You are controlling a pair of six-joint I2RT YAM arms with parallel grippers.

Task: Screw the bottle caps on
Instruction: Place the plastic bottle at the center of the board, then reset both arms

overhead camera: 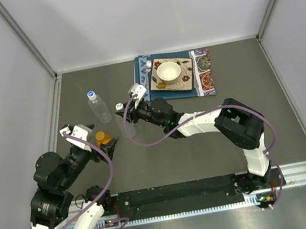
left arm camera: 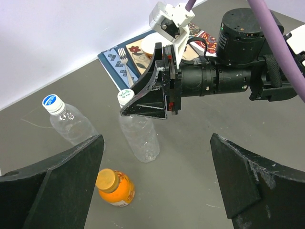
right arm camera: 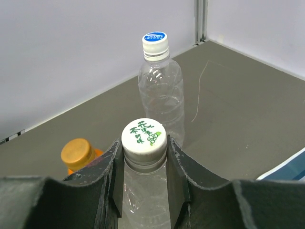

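Observation:
A white bottle cap (right arm camera: 144, 135) with green print sits on the neck of an upright clear bottle (left arm camera: 139, 136). My right gripper (right arm camera: 144, 145) is shut on that cap, one finger on each side. My left gripper (left arm camera: 157, 186) is wide open and holds nothing. It hovers high above the squat orange bottle (left arm camera: 116, 187), whose orange cap (right arm camera: 76, 153) is on; this bottle appears close to the left finger (left arm camera: 57, 186). Farther back stands a second clear bottle (overhead camera: 100, 108) with a blue-and-white cap (right arm camera: 156, 42) on it.
At the back, a white bowl (overhead camera: 168, 72) rests on a patterned plate (overhead camera: 187, 79) over a blue placemat (overhead camera: 144, 69), with a fork (left arm camera: 124, 59) beside it. Grey walls with metal corner posts enclose the dark tabletop (overhead camera: 207, 158).

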